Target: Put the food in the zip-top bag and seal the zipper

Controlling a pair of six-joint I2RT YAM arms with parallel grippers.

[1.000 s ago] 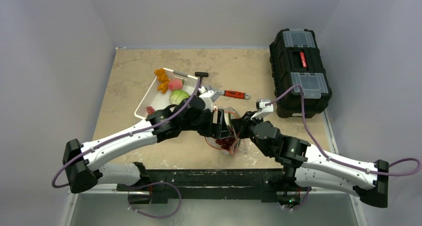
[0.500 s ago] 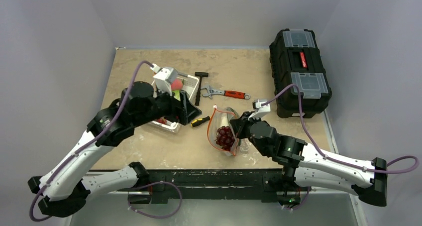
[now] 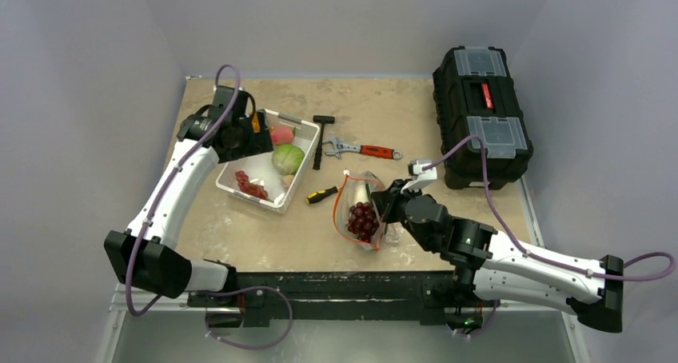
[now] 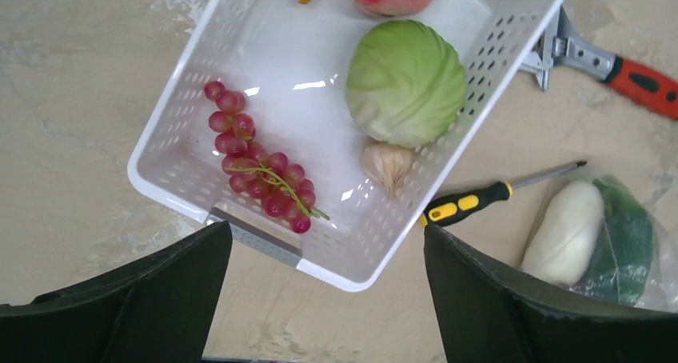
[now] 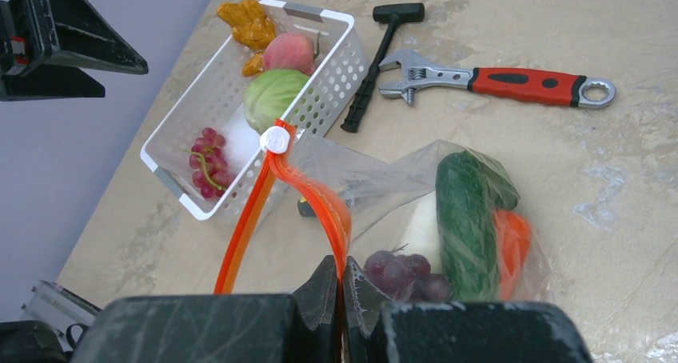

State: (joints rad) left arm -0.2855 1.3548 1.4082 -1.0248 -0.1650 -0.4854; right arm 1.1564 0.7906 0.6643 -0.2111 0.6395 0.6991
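My right gripper [image 5: 341,279] is shut on the red-orange zipper [image 5: 320,195] of the clear zip-top bag [image 5: 384,175] and holds its mouth open and raised. Inside the bag lie dark purple grapes [image 5: 404,271], a white radish [image 4: 564,233], a green vegetable [image 5: 468,219] and an orange carrot [image 5: 512,247]. My left gripper [image 4: 328,299] is open and empty, high over the white basket [image 4: 160,195]. The basket holds a green cabbage [image 4: 406,81], a pink peach [image 5: 289,51], red grapes [image 4: 256,171], a garlic bulb [image 4: 387,163] and orange bits [image 5: 246,23].
A yellow-handled screwdriver [image 4: 480,201] lies between the basket and the bag. A black hammer [image 5: 376,59] and a red-handled wrench [image 5: 520,83] lie behind the bag. A black toolbox [image 3: 482,115] stands at the right edge.
My left arm has pulled away from the bag mouth and swung back-left, up over the basket, its jaws empty. The right gripper keeps its hold on the zipper.
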